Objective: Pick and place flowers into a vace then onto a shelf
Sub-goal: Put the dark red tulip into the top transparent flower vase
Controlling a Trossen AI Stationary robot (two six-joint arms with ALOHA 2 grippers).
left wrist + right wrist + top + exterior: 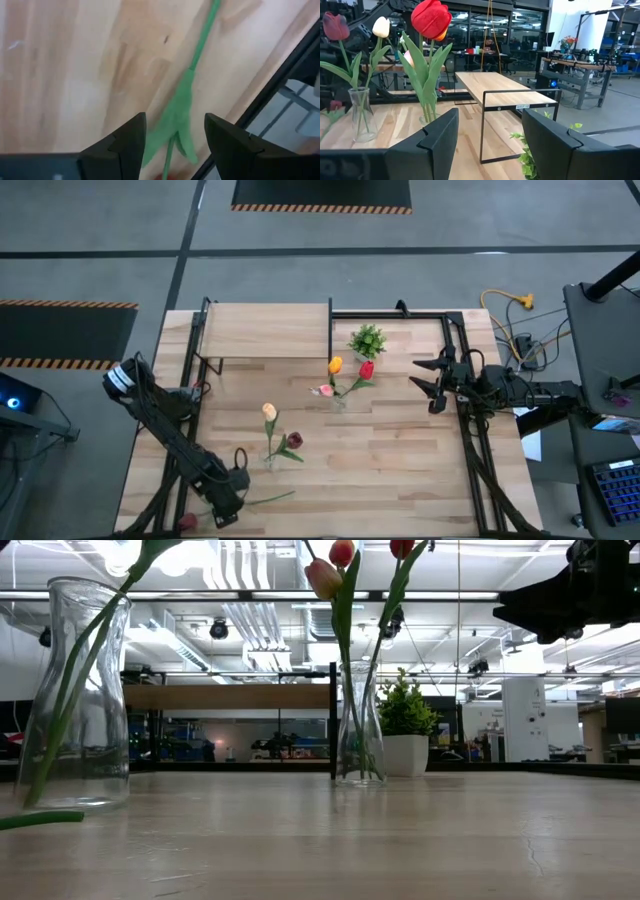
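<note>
Vases, two: near vase (270, 459) with two tulips, far vase (339, 402) with three; both arms' fingers spread.

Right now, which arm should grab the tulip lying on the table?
Left. Its open gripper hangs right over the loose tulip at the table's near-left corner, stem between the fingers. The right gripper is open too, but far off.
</note>
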